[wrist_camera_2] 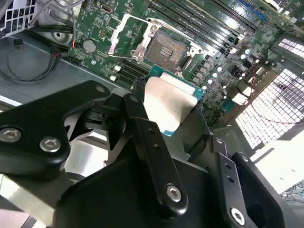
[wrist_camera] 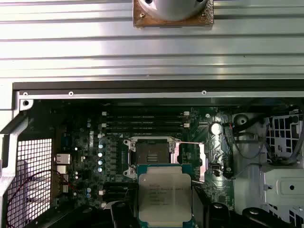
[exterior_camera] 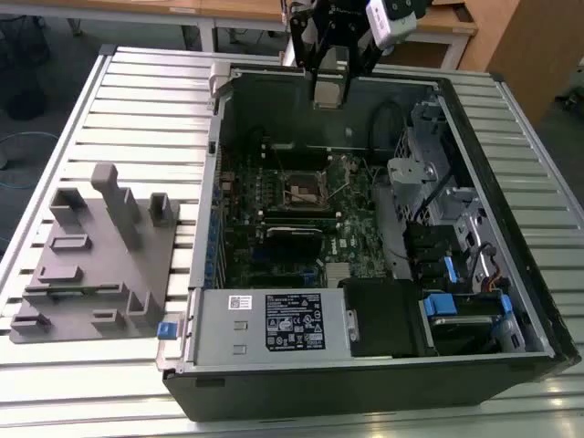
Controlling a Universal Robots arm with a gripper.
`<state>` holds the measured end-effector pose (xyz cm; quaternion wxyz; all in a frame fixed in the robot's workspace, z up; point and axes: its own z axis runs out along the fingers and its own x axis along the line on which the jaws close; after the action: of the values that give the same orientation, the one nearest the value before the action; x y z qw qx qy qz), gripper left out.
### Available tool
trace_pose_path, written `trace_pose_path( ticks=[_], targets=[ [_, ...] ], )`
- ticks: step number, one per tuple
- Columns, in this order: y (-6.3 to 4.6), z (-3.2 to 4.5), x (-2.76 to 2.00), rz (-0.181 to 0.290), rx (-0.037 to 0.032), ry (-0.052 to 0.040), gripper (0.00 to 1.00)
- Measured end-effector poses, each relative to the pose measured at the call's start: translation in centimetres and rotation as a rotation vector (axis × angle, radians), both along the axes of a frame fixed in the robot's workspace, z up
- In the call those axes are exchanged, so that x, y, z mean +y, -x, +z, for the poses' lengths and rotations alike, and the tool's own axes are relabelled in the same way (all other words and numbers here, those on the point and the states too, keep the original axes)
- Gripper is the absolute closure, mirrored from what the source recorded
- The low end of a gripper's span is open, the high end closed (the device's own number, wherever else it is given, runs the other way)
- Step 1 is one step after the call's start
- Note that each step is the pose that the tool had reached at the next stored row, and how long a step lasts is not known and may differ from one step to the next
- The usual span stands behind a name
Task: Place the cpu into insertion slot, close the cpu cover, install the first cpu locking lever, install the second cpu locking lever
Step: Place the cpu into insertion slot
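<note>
- My gripper [exterior_camera: 329, 89] hangs over the open computer case [exterior_camera: 365, 383], above the case's far wall in the exterior view.
- Jaws: closed onto the cpu [wrist_camera: 165, 194], gripping it by two opposite edges. One dark finger [wrist_camera: 122, 214] shows on each side of the chip in the first wrist view.
- The cpu [wrist_camera_2: 167, 102] is clear of the board and touches nothing but my fingers. Its silvery-grey top faces the cameras in both wrist views, and a green rim shows around the metal.
- The insertion slot [wrist_camera: 151, 153] lies on the green circuit board [exterior_camera: 351, 242], in the half of the board nearer the case's far wall. It is uncovered, with its dark centre exposed [wrist_camera_2: 167, 49].
- The cpu is near the insertion slot but apart from it. In the first wrist view the chip's far edge sits just short of the slot's near rim.
- The cpu cover [wrist_camera_2: 124, 34] is swung open and stands off one side of the slot, with the board visible through its cut-out.
- The state of the locking levers: I cannot tell.
- The case lies on its side on a slatted metal table [exterior_camera: 146, 109]. A grey fixture [exterior_camera: 96, 260] rests on the table beside the case, toward the exterior view's left edge.
</note>
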<state>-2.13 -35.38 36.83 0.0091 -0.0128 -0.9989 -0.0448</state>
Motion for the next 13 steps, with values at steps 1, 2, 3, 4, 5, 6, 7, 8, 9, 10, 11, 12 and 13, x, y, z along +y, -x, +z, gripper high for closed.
trace_pose_path(
  ticks=[1,2,3,4,5,6,7,8,9,10,11,12,13],
  targets=[
    [0.0,0.0,0.0,0.0,0.0,0.0,0.46],
    [0.0,0.0,0.0,0.0,0.0,0.0,0.46],
    [0.0,0.0,0.0,0.0,0.0,0.0,0.46],
    [0.0,0.0,0.0,0.0,0.0,0.0,0.46],
    [0.0,-0.02,0.0,0.0,0.0,0.0,0.46],
    [0.0,-0.07,0.0,0.0,-0.0001,-0.0002,0.46],
    [0.0,-0.11,0.0,0.0,0.0,-0.0001,0.46],
    [0.0,-0.14,0.0,0.0,0.0,0.0,0.46],
    [0.0,-0.16,0.0,0.0,0.0001,0.0,0.46],
    [0.0,-0.16,0.0,0.0,0.0001,0.0001,0.46],
    [0.0,-0.16,0.0,0.0,0.0001,0.0002,0.46],
    [0.0,-0.2,0.0,0.0,0.0,0.0,0.46],
    [0.0,-0.23,0.0,0.0,0.0,0.0,0.46]
  ],
)
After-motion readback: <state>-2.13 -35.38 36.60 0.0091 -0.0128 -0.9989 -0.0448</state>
